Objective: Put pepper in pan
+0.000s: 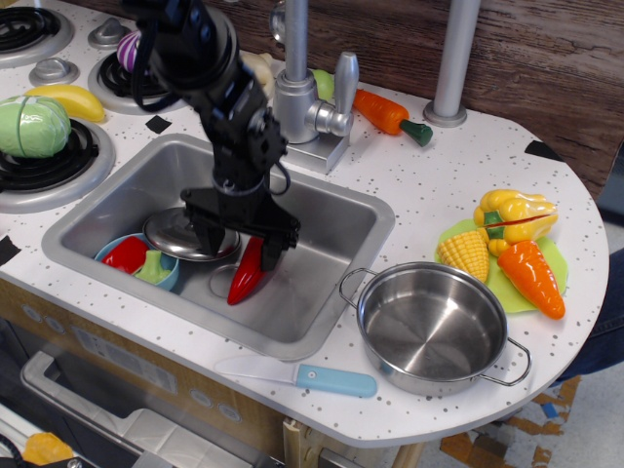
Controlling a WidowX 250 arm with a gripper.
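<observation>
In the one view, the gripper (pixel 239 237) is down in the sink (pixel 331 219), jaws spread either side of the pepper's (pixel 246 275) upper end — not closed on it. The pepper lies on the sink floor, just beside the lid (pixel 174 234) and blue bowl (pixel 115 255). The pan (pixel 431 327) stands on the counter (right of the sink), a knife (pixel 312 376) in front.
</observation>
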